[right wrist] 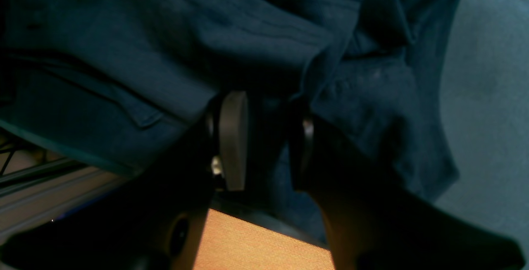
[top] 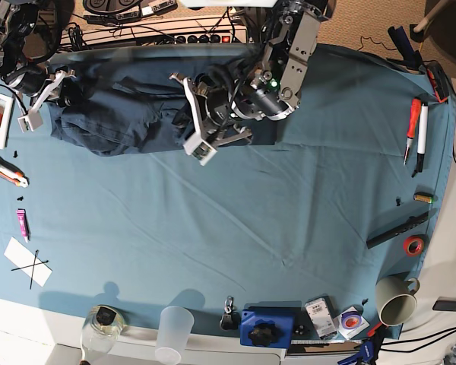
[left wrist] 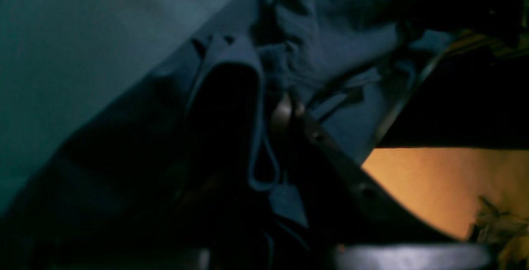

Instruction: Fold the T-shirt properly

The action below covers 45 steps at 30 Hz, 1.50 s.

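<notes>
Navy shirt [top: 129, 106] lies bunched at the table cloth's [top: 273, 220] far edge. Right gripper [right wrist: 266, 137] is part open over a fold of it; left gripper [left wrist: 285, 117] seems clamped on its hem. It looks soft, light and floppy; best held by seams or corners

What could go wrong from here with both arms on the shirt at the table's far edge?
1. The T-shirt lies bunched at the far edge of the table cloth; pulling could drag it off.
2. The left end effector appears buried in wrinkled folds, so it may pinch several layers.
3. The right end effector is part open over the cloth; an uneven lift would likely worsen creases.
</notes>
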Tool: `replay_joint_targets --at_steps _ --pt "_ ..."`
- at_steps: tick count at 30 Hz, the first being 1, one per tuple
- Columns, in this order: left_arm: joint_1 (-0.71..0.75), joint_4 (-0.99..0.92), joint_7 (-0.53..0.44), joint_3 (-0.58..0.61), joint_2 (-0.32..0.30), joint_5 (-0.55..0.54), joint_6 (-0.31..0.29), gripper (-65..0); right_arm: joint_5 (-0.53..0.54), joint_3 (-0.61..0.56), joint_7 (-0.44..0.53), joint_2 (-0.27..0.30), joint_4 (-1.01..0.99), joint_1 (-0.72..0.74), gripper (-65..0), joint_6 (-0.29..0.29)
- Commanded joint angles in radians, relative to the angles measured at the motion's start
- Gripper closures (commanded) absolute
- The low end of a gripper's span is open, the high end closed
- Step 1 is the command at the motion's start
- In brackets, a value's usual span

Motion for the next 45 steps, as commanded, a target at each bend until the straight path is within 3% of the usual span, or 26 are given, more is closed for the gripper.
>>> replay_joint_targets --at_steps 1,3,6,9,15,18,27,36,40,45 --pt "-0.008 0.018 -0.025 0.006 0.025 -0.052 -0.016 -21.3 0.017 0.012 0.022 0.024 0.015 0.005 -17.2 0.001" --pt "-0.008 0.018 -0.024 0.006 0.025 -0.117 -0.015 -33.4 0.017 0.012 0.023 0.024 0.015 0.005 -17.2 0.001" --pt "-0.009 0.034 0.006 0.006 0.025 -0.209 -0.031 -34.2 0.017 0.012 0.025 0.024 0.015 0.005 -17.2 0.001" --pt "-0.008 0.102 0.042 0.005 0.025 -0.217 -0.035 -30.2 0.016 0.012 0.025 0.024 0.015 0.005 -17.2 0.001" --pt "0.017 0.168 0.102 0.005 0.025 -0.053 0.058 -8.6 0.016 0.013 0.023 0.025 0.015 0.005 -17.2 0.001" --pt "0.020 0.171 0.183 0.005 0.025 -0.011 0.080 -3.3 0.017 0.034 0.019 0.025 0.015 0.011 -17.2 0.001" --pt "0.087 0.299 0.193 0.005 0.023 0.101 0.080 -3.2 0.116 0.262 0.013 0.030 0.015 0.074 -17.2 0.001" --pt "0.166 0.347 0.175 0.005 -0.021 0.100 0.079 -3.2 0.089 0.272 -0.018 0.049 0.015 0.074 -17.9 0.001" --pt "0.167 0.347 0.175 0.005 -0.021 0.100 0.079 -3.2 0.040 0.272 -0.058 0.049 0.015 0.068 -32.7 0.001" --pt "0.167 0.347 0.173 0.005 -0.022 0.101 0.079 -3.2 0.016 0.272 -0.051 0.045 0.013 0.066 -34.1 0.001"
